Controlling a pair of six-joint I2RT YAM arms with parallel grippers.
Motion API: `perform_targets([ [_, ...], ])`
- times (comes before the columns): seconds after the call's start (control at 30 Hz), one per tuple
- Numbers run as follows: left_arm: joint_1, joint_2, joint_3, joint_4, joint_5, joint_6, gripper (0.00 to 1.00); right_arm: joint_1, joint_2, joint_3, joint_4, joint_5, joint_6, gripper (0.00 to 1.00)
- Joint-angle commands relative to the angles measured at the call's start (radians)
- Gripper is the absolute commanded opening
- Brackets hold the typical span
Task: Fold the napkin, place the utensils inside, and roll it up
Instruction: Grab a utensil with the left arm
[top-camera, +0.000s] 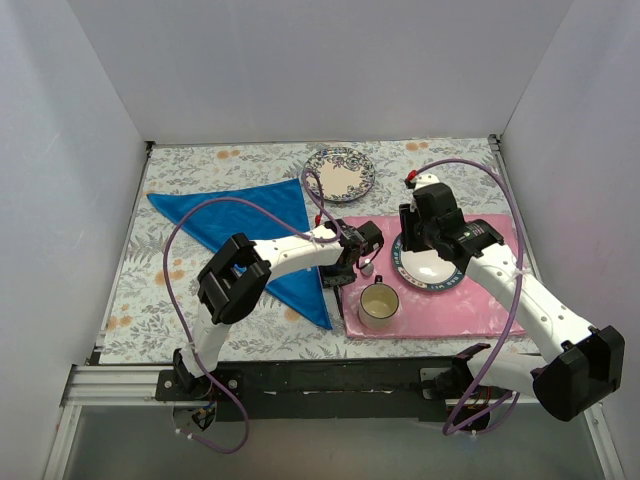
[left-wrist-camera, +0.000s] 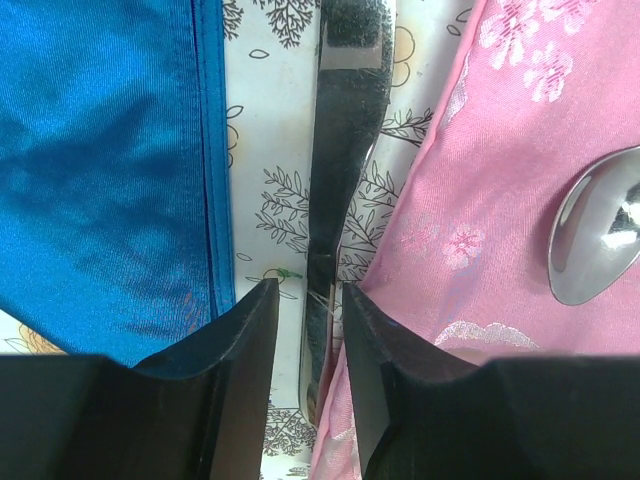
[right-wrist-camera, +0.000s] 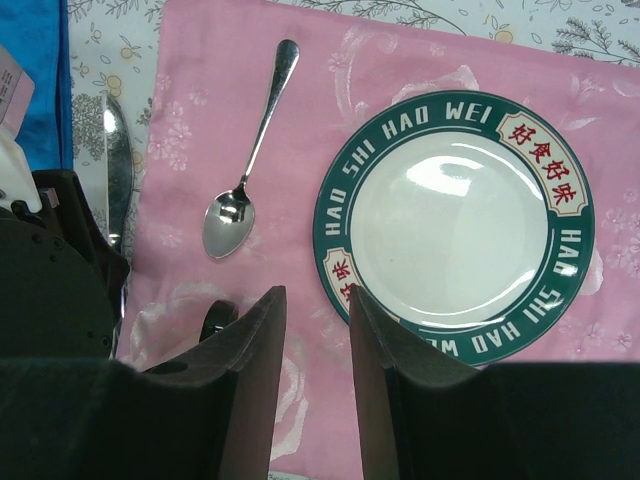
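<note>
The left hand straddled the slim silver metal knife, parted and not yet pinching, ready to lift it off the table between the bright blue cloth napkin, frame left, and the pink rectangular placemat. The right hand hung released.

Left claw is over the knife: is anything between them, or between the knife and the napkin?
Nothing visible does. The left claw has a finger on each side of the knife, which lies on a bare strip of tablecloth between the napkin and the placemat. Only that strip separates knife and napkin.
</note>
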Motion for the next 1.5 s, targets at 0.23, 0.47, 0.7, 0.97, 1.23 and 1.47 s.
perform_targets([
  [0.23,0.006,-0.043,-0.08,0.067,-0.012,0.009,0.29,-0.006,-0.03,-0.01,0.035,-0.009,-0.011,0.4],
  [0.47,0.016,-0.012,-0.124,0.122,0.002,0.024,0.25,-0.005,-0.03,-0.007,0.038,-0.009,-0.014,0.4],
  [0.7,0.023,-0.054,-0.264,0.238,-0.047,0.085,0.15,-0.004,-0.038,-0.007,0.039,0.003,-0.014,0.4],
  [0.97,0.017,-0.101,-0.184,0.146,-0.11,0.13,0.0,-0.004,-0.052,-0.005,0.044,0.011,-0.019,0.4],
  [1.23,0.011,-0.187,-0.175,0.156,-0.075,0.168,0.0,-0.004,-0.04,-0.007,0.055,-0.005,-0.019,0.4],
  [1.47,0.011,-0.198,-0.111,0.139,-0.062,0.196,0.0,-0.004,-0.03,-0.007,0.056,-0.008,-0.017,0.4],
])
